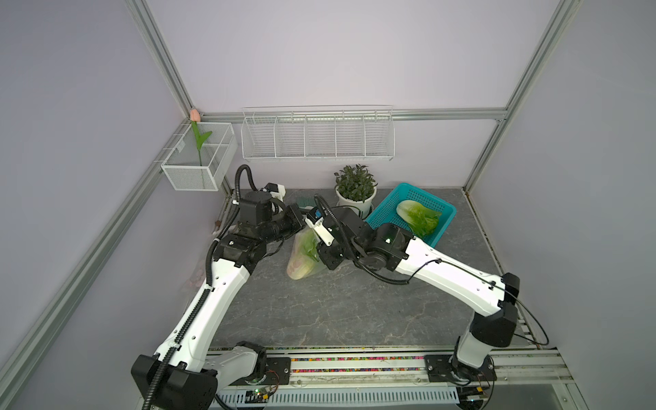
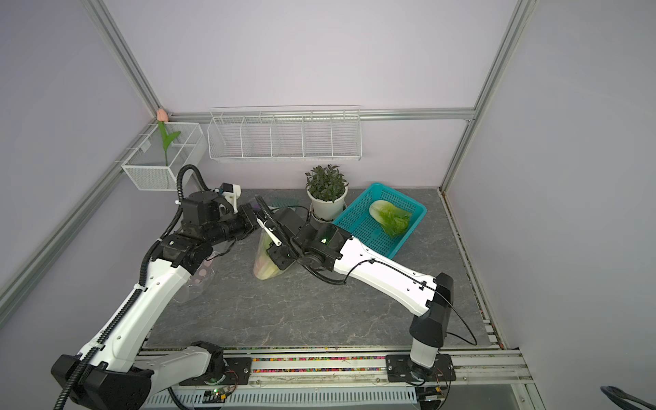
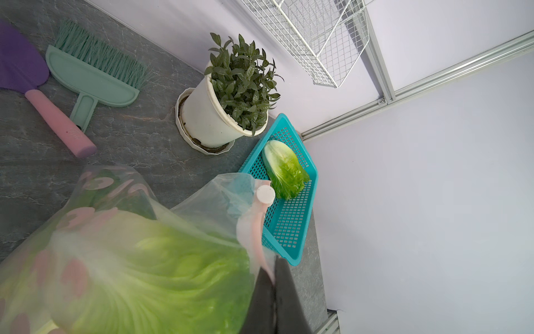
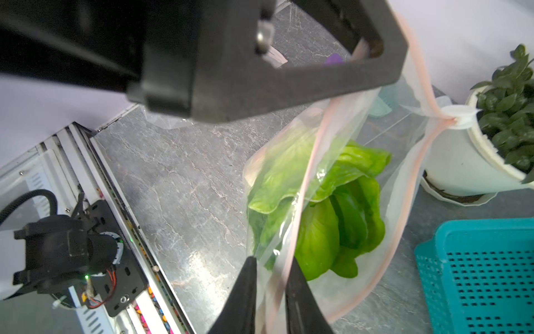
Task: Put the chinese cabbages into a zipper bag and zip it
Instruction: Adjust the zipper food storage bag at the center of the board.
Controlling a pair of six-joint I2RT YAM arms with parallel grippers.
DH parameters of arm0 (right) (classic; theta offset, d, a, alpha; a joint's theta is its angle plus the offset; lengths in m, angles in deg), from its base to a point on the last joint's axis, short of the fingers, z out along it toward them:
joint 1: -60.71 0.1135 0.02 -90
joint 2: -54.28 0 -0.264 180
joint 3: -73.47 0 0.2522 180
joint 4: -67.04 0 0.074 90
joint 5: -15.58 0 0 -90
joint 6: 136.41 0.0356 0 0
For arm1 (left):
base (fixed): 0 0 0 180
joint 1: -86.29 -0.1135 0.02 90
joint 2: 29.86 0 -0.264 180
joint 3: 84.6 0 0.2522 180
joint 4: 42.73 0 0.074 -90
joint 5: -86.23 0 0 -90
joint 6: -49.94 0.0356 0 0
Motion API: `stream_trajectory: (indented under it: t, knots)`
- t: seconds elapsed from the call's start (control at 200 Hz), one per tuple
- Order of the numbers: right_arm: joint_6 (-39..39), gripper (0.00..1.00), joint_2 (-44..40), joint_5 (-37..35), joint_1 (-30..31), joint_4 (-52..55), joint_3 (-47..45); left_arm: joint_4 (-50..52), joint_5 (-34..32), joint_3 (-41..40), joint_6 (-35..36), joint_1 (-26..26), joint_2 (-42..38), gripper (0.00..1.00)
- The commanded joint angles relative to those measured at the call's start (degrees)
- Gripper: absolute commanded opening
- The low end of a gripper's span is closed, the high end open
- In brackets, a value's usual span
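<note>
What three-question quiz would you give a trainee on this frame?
1. True or false: the basket is empty.
2. How many cabbages in view lie outside the bag? A) none B) one C) three
3. Fill in: the left gripper is shut on the rim of the ___.
Key: 1 false; 2 B; 3 bag.

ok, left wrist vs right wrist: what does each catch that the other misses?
Left wrist only: the loose cabbage lying in the teal basket, and the wire rack. Right wrist only: the right gripper closing on the rim of the zipper bag, and the base rail. Both: that bag with bagged cabbage inside, its white slider, the left gripper on its rim, the potted plant, the basket.
</note>
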Motion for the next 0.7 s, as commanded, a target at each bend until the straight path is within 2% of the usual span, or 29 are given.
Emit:
stream_trajectory:
  t: [0.0,0.135,0.295,0.38,0.57,0.695]
  knots:
    - [-5.3,0.17,2.1,2.2,-1.0,5.2,2.4,-3.1,-1.6,0.4,-1.5,0.0,-1.7,0.0]
    - [-8.7,0.13,4.8,3.2,-1.8,9.6,4.7,-4.1,-2.2,-0.6,-2.8,-1.1,-3.2,0.0]
    - [-8.5,0.19,6.4,5.3,-3.5,11.6,5.8,-5.5,-4.0,-1.9,-3.2,-1.7,-6.0,0.0]
    - [-9.8,0.09,6.6,2.7,-3.5,10.6,6.0,-6.4,-4.1,-3.1,-3.8,-1.7,-6.7,0.0]
    - [-20.2,0.07,3.0,-6.9,-3.6,6.7,5.4,-8.5,-5.0,-5.8,-5.1,-1.7,-10.9,0.0]
    - [-29.6,0.07,-1.6,-8.3,-4.3,0.0,1.4,-13.9,-6.4,-9.5,-8.9,-1.1,-15.5,0.0]
